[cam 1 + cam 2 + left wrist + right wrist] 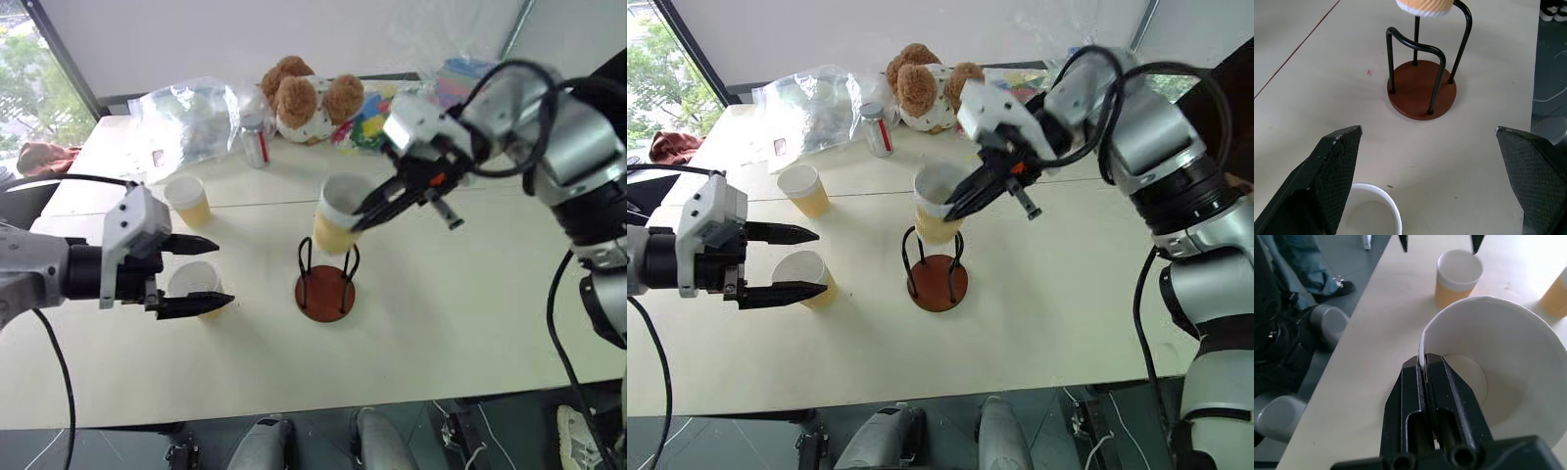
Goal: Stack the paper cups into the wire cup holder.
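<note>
Pinching the rim of one paper cup (338, 223), the right claw (364, 217) has its two black fingers closed tight on the cup wall, one finger inside and one outside, and holds the cup in the air just above the wire cup holder (326, 281). The cup's orange bottom sits level with the tops of the black wire loops, not yet down between them. The holder stands on its reddish-brown disc near the middle of the pale counter (470, 323), with nothing inside it. The left claw (204, 274) is spread wide, gripping nothing, its fingers either side of a second paper cup (195, 285) that stands upright on the counter. A third paper cup (187, 201) stands further back, near a crumpled clear plastic bag (191, 117) and a teddy bear (306, 98).
</note>
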`<act>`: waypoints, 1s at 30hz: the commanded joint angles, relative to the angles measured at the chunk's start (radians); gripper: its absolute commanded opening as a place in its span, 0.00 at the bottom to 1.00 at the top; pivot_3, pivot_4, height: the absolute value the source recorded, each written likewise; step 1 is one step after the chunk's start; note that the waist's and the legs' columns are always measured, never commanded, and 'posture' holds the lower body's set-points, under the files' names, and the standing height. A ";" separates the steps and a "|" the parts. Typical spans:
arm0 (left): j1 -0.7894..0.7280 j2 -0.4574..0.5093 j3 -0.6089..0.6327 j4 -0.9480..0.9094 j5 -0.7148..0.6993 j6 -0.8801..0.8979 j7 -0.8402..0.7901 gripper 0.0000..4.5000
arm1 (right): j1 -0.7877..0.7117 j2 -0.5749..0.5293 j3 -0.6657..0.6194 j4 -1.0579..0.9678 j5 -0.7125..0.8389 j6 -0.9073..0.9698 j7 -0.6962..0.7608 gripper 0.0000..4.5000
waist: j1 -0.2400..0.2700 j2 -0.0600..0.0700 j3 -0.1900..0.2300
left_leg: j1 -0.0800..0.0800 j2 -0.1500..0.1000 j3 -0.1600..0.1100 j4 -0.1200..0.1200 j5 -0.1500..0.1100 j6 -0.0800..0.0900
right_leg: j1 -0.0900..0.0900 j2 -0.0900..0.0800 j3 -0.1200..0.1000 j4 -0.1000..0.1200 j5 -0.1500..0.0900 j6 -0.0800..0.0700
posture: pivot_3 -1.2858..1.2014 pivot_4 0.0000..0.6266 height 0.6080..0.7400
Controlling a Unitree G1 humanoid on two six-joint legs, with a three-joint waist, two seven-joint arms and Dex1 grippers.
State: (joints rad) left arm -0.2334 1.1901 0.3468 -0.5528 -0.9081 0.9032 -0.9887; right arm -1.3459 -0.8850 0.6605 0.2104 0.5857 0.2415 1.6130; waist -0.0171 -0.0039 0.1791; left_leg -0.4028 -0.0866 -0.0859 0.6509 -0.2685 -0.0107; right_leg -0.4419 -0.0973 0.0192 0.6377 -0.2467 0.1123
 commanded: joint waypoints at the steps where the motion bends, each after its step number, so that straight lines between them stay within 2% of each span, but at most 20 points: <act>1: -0.011 -0.006 0.016 -0.007 -0.008 -0.005 0.008 1.00 | -0.018 -0.012 0.009 -0.031 0.027 -0.013 0.001 0.01 | 0.000 0.000 0.000 | 0.000 0.000 0.000 0.000 0.000 0.000 | -0.001 0.000 0.000 0.001 0.000 0.000 | 0.52 0.24 1.00; 7: -0.010 -0.017 0.015 -0.005 -0.003 -0.009 0.009 1.00 | -0.011 0.014 0.047 -0.003 -0.019 -0.066 0.001 0.01 | 0.000 0.000 0.000 | -0.001 0.000 0.000 0.000 0.000 0.000 | -0.001 0.000 0.000 0.001 0.000 0.000 | 0.52 0.24 1.00; 10: -0.005 -0.024 0.015 -0.008 -0.002 -0.011 0.012 1.00 | -0.010 0.020 0.047 -0.003 -0.011 -0.055 0.001 0.21 | 0.000 0.000 0.000 | -0.001 0.000 0.000 0.000 0.000 0.000 | -0.001 0.000 0.000 0.001 0.000 0.000 | 0.52 0.24 1.00; 14: 0.006 -0.023 0.022 -0.005 0.013 -0.018 0.006 1.00 | -0.005 0.039 0.010 0.006 -0.009 -0.026 0.001 0.64 | 0.000 0.000 0.000 | -0.001 0.000 0.000 0.000 0.000 0.000 | -0.001 0.000 0.000 0.001 0.000 0.000 | 0.52 0.24 1.00; 18: 0.032 0.011 0.071 0.021 0.052 -0.032 -0.025 1.00 | 0.000 0.055 -0.099 0.052 -0.002 0.053 0.001 0.64 | 0.001 0.000 0.000 | -0.001 0.000 0.000 0.000 0.000 0.000 | -0.001 0.000 0.000 0.001 0.000 0.000 | 0.52 0.24 1.00; 21: 0.098 0.068 0.151 0.039 0.105 -0.034 -0.086 1.00 | 0.033 0.063 -0.232 0.066 0.039 0.177 -0.023 0.64 | 0.001 0.000 0.000 | -0.001 0.000 0.000 0.000 0.000 0.000 | -0.001 0.000 0.000 0.001 0.000 0.000 | 0.52 0.24 1.00; 26: 0.236 0.144 0.322 0.042 0.209 0.001 -0.208 1.00 | 0.221 0.044 -0.461 -0.111 0.200 0.420 -0.140 0.64 | 0.005 0.000 0.000 | -0.001 0.000 -0.001 -0.001 0.000 0.000 | -0.001 0.000 0.000 0.000 0.000 0.000 | 0.52 0.24 1.00; 30: 0.348 0.133 0.371 -0.012 0.261 -0.015 -0.272 1.00 | 0.389 0.061 -0.540 -0.266 0.230 0.501 -0.248 0.64 | 0.004 0.001 -0.001 | -0.001 0.000 0.001 -0.001 -0.001 0.002 | -0.001 -0.001 0.000 -0.001 0.000 0.000 | 0.52 0.24 1.00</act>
State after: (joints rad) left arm 0.1086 1.3235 0.6775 -0.5429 -0.6756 0.9042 -1.2381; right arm -0.9651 -0.8292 0.1720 0.0175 0.7810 0.7150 1.4021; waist -0.0131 -0.0034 0.1786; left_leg -0.4039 -0.0861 -0.0848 0.6503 -0.2700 -0.0080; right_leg -0.4427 -0.0979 0.0195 0.6372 -0.2468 0.1121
